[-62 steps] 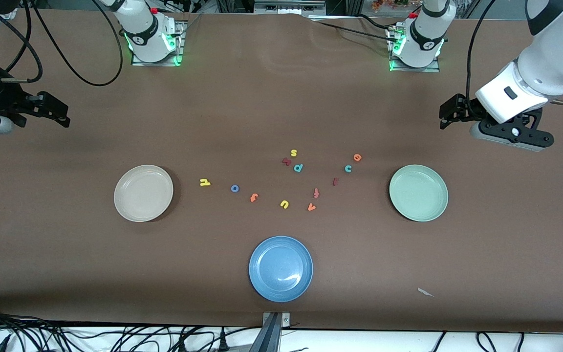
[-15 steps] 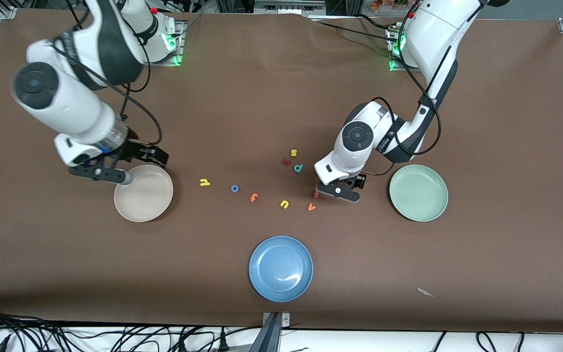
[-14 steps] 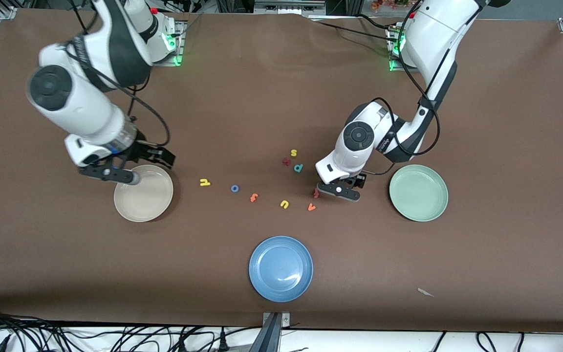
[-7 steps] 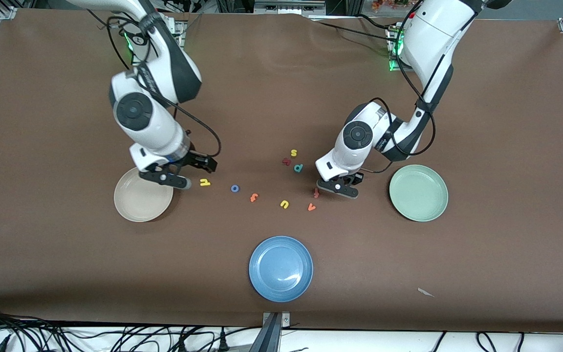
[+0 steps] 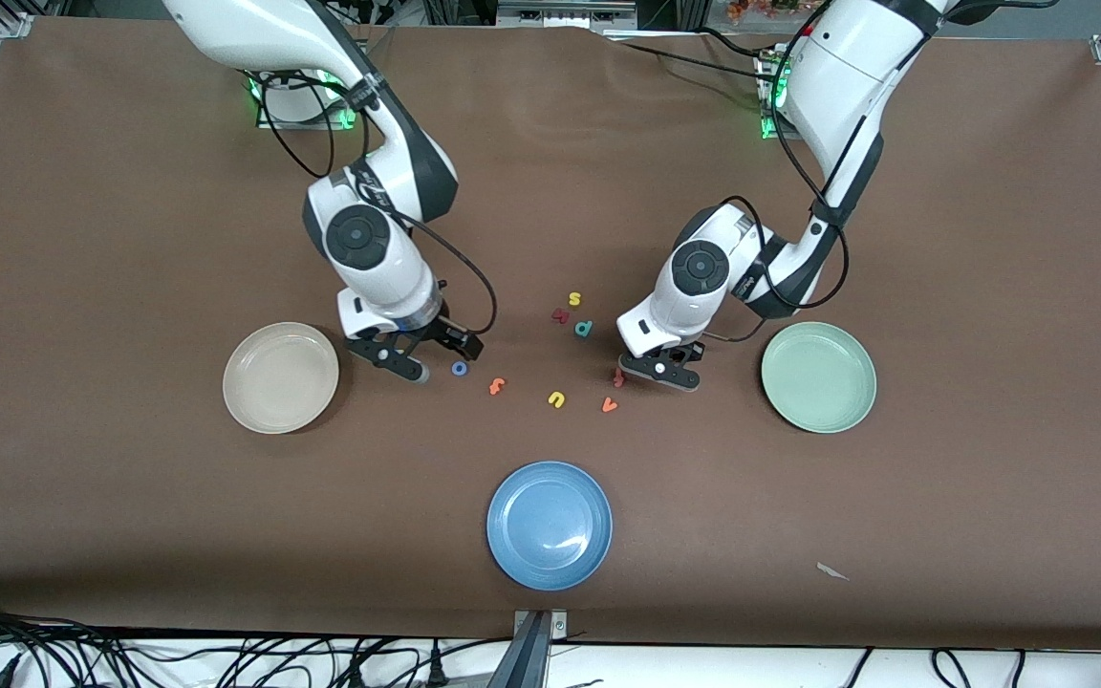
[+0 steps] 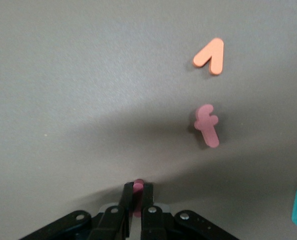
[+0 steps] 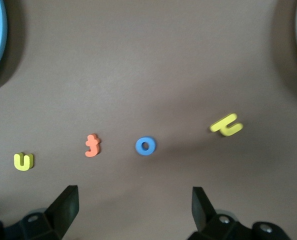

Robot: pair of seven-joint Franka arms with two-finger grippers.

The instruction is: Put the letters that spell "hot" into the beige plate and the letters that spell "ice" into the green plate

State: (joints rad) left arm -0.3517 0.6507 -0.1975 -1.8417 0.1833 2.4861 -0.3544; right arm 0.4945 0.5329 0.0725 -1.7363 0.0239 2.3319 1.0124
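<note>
My left gripper (image 5: 662, 370) is low at the table between the green plate (image 5: 818, 376) and the loose letters, shut on the dark red i (image 6: 138, 186). The teal c and the orange e are hidden under the left arm. My right gripper (image 5: 450, 350) hangs open over the table by the blue o (image 5: 460, 368), with nothing between its fingers (image 7: 66, 201). In the right wrist view the yellow h (image 7: 227, 125), the blue o (image 7: 145, 146) and the orange t (image 7: 92, 145) lie in a row. The orange t (image 5: 497, 386) lies beside the o. The beige plate (image 5: 280, 377) holds nothing.
Beside my left gripper lie a dark red f (image 5: 618, 378), an orange v (image 5: 610, 405) and a yellow u (image 5: 556, 399). A teal p (image 5: 584, 329), a dark red letter (image 5: 560, 315) and a yellow s (image 5: 574, 299) lie farther from the camera. A blue plate (image 5: 549, 525) sits nearest the camera.
My left gripper has shut on the dark red i. My right arm has swung from over the beige plate toward the h and the o, still open.
</note>
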